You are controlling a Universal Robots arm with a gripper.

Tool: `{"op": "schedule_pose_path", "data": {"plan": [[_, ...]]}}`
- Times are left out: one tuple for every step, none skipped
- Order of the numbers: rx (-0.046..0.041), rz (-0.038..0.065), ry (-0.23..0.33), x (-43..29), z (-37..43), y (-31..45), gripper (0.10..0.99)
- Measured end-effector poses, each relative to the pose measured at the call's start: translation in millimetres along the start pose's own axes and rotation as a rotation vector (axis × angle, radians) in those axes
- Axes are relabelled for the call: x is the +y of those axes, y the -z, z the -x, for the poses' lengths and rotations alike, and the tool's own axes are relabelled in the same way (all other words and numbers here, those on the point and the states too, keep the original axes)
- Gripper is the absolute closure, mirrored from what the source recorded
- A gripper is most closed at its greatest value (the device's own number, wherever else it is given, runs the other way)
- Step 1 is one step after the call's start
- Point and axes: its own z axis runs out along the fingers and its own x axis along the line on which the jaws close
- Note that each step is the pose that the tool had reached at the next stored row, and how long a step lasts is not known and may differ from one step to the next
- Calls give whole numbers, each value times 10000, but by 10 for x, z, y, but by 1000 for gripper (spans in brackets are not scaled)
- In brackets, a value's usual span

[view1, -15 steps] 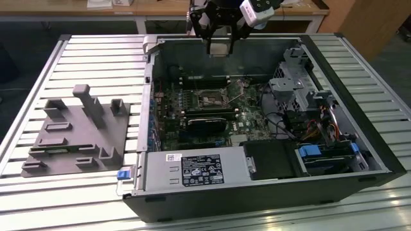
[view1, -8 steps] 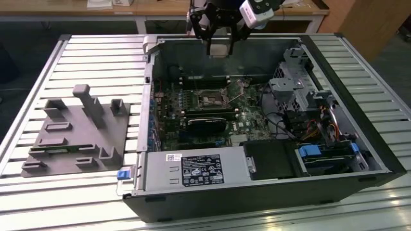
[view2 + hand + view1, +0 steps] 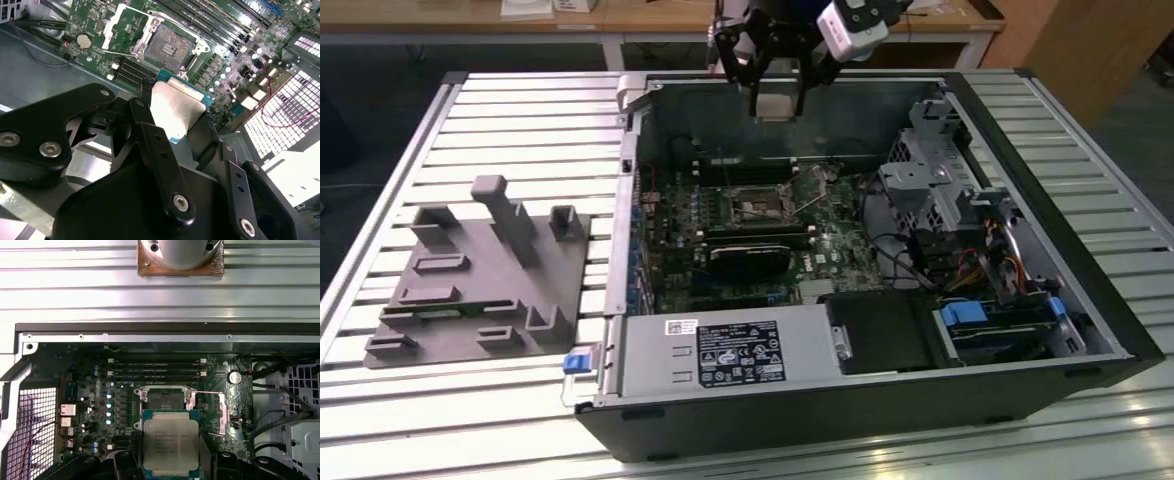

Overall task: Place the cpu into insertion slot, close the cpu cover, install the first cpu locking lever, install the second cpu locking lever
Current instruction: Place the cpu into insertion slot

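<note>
One gripper [image 3: 774, 95] hangs above the far rim of a single open computer case [image 3: 1121, 330], its two black fingers [image 3: 150, 135] clamped on the edges of the one cpu [image 3: 774, 106]. The chip is in the air, silvery face outward, clear of the motherboard; both wrist views show it between the fingers [image 3: 175, 110] [image 3: 170, 445]. Below it on the board, the one insertion slot [image 3: 162, 399] lies bare and dark, with the cpu cover [image 3: 223, 412] swung up beside it and two thin wire levers [image 3: 207, 392] loose next to the socket. One coin battery [image 3: 235, 376] sits near the cover. On the slatted table [image 3: 520, 110], at the exterior view's left, lies one grey fixture block [image 3: 480, 270].
</note>
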Motion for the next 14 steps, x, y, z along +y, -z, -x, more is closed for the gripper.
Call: {"op": "schedule_pose_path", "data": {"plan": [[0, -1, 0, 0, 0, -2, 549], [0, -1, 0, 0, 0, -4, 549], [0, 0, 0, -1, 0, -6, 549], [0, 0, 0, -1, 0, -8, 549], [0, 0, 0, -1, 0, -10, 549], [0, 0, 0, -1, 0, -13, 549], [0, 0, 0, -1, 0, -15, 549], [0, 0, 0, -2, 0, -17, 549], [-1, 0, 0, -2, 1, -20, 549], [0, 0, 1, -2, 1, -22, 549], [0, 0, 0, -2, 1, -24, 549], [0, 1, 0, -3, 1, -27, 549], [0, 1, 0, -3, 1, -29, 549], [-1, 1, 0, -3, 1, -32, 549]]}}
